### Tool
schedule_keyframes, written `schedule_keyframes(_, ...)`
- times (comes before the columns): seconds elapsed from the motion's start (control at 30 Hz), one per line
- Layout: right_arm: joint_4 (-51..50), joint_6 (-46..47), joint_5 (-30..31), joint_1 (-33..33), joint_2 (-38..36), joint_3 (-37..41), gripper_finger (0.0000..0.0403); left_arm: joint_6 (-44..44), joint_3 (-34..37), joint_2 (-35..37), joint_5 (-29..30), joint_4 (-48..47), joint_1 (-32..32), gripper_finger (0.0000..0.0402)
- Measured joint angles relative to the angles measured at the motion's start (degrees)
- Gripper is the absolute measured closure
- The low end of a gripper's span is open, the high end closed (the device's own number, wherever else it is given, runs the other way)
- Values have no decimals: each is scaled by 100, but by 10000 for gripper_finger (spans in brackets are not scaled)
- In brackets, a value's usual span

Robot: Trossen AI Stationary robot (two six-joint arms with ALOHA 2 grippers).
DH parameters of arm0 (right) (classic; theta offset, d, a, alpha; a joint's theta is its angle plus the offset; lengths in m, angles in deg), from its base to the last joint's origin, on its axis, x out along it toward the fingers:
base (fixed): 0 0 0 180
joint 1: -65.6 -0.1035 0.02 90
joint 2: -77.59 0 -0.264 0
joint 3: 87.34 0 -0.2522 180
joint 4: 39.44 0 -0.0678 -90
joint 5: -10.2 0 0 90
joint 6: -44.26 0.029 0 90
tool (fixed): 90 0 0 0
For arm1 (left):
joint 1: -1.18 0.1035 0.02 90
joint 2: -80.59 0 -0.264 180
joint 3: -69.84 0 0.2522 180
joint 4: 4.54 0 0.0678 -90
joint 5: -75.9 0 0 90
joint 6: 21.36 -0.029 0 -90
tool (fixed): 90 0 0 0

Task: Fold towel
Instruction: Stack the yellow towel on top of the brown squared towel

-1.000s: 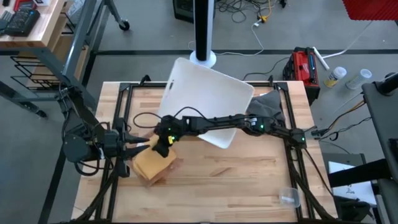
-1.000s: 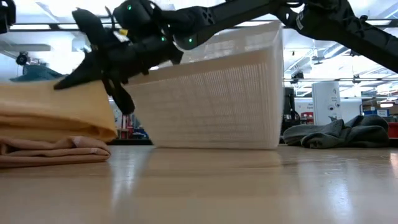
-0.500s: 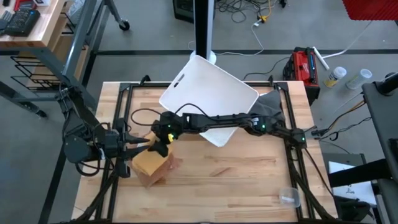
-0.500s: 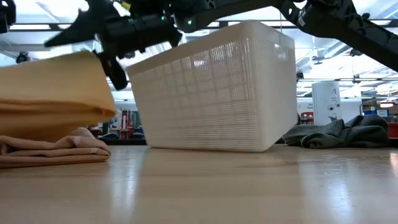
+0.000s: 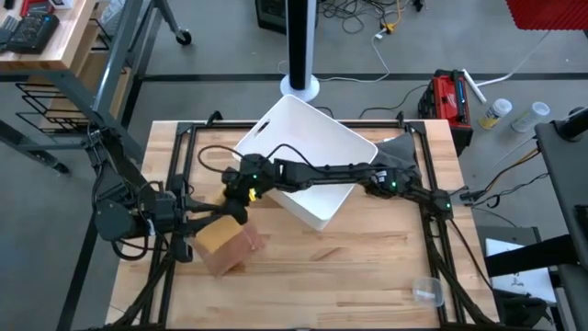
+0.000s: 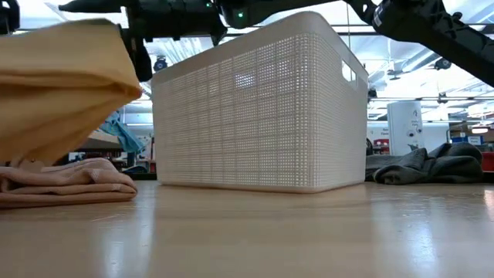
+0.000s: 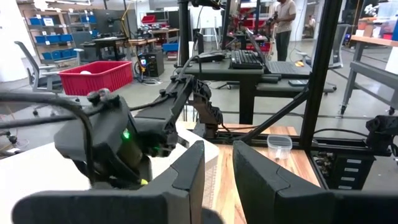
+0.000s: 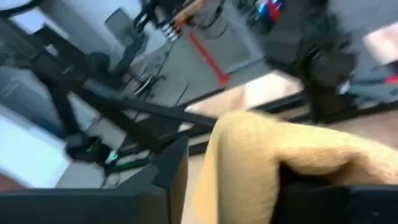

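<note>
A folded yellow towel (image 5: 217, 235) hangs from my right gripper (image 5: 238, 203), which is shut on it at the left of the table. In the low view the yellow towel (image 6: 62, 85) slopes down toward the left above a crumpled tan towel (image 6: 69, 185), which lies on the table. The tan towel (image 5: 235, 255) shows just near of the yellow one. My left gripper (image 5: 208, 215) stands open just left of the yellow towel, pointing right. In its wrist view nothing is between the fingers of my left gripper (image 7: 217, 180). My right gripper pinches the yellow towel at its raised far-right edge (image 8: 273, 163) between its two fingers; a thick rounded fold fills the gap. The arm reaches in from the table's right. The held end is up, and the rest slopes down leftward; whether its low end rests on the tan towel cannot be told.
A white plastic laundry basket (image 5: 310, 171) stands upright at the far middle, under my right arm. A dark grey cloth (image 5: 401, 151) lies at the far right. A small clear cup (image 5: 428, 292) sits near the front right corner. Bare wood lies at the near middle.
My right gripper has risen and gone a little toward the far edge, drawing the yellow towel's held end up off the tan towel. The towel, which lay flat, now slopes down to the left. The basket has swung round and come down from a tilt onto its base.
</note>
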Motion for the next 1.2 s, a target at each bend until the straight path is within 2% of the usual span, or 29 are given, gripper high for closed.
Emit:
schedule_keyframes(0.1, -571, -46, -357, -100, -6, -1, 297, 0, 0, 0, 0, -10, 2, 327)
schedule_keyframes(0.2, -1110, -322, -350, -218, 8, 5, 290, -88, 0, -5, 0, -20, 0, 327)
schedule_keyframes(0.4, -2156, -891, 63, -403, 3, 3, 236, -127, 0, -17, 0, -22, 1, 327)
schedule_keyframes(0.67, -2729, -1181, 280, -556, -16, 3, 159, -129, 0, -22, 0, -24, 2, 327)
schedule_keyframes(0.87, -3410, -1314, 703, -554, -321, 3, 133, 67, 4, -33, 0, -108, 0, 327)
schedule_keyframes(1.0, -3997, -1446, 728, -578, -557, 3, 131, 939, 9, -33, 60, -790, 9, 327)
schedule_keyframes(1.2, -4994, -1883, 732, -722, -932, 3, 142, 3469, 132, -42, 28, -2342, 20, 327)
